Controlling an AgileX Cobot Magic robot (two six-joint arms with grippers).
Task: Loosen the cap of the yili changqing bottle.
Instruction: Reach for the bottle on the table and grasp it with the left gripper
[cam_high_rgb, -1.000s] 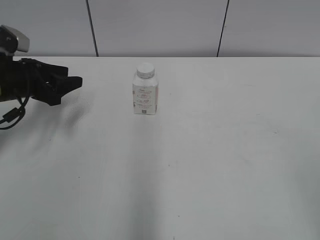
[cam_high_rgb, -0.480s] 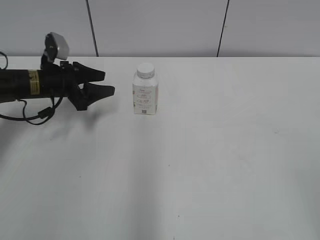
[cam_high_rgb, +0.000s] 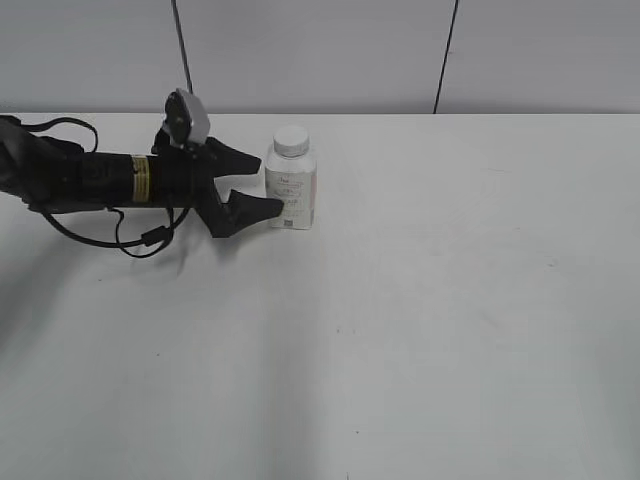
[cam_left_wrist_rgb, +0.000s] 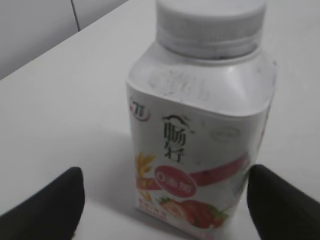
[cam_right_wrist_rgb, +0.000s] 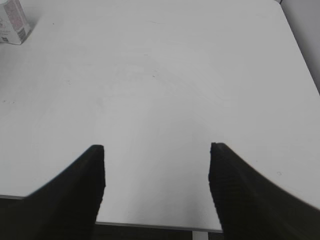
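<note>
The yili changqing bottle (cam_high_rgb: 291, 190) stands upright on the white table, small, white and squarish, with a pink-red label band and strawberry print (cam_left_wrist_rgb: 200, 150). Its white ribbed cap (cam_high_rgb: 291, 139) sits on the neck and fills the top of the left wrist view (cam_left_wrist_rgb: 210, 22). My left gripper (cam_high_rgb: 262, 183) is open, reaching in sideways from the left, its black fingertips just short of the bottle's left side, one on each side (cam_left_wrist_rgb: 165, 200). My right gripper (cam_right_wrist_rgb: 156, 175) is open and empty above the table's near edge, out of the exterior view. The bottle shows at the far left corner of the right wrist view (cam_right_wrist_rgb: 12, 21).
The white table (cam_high_rgb: 420, 320) runs back to a grey panelled wall (cam_high_rgb: 320, 50). The left arm's black body and cable (cam_high_rgb: 100, 185) lie low over the table's left side. The table's front edge shows in the right wrist view (cam_right_wrist_rgb: 150, 226).
My left arm has swept right across the table from the left edge, bringing its open fingers up to the bottle. The bottle has not moved.
</note>
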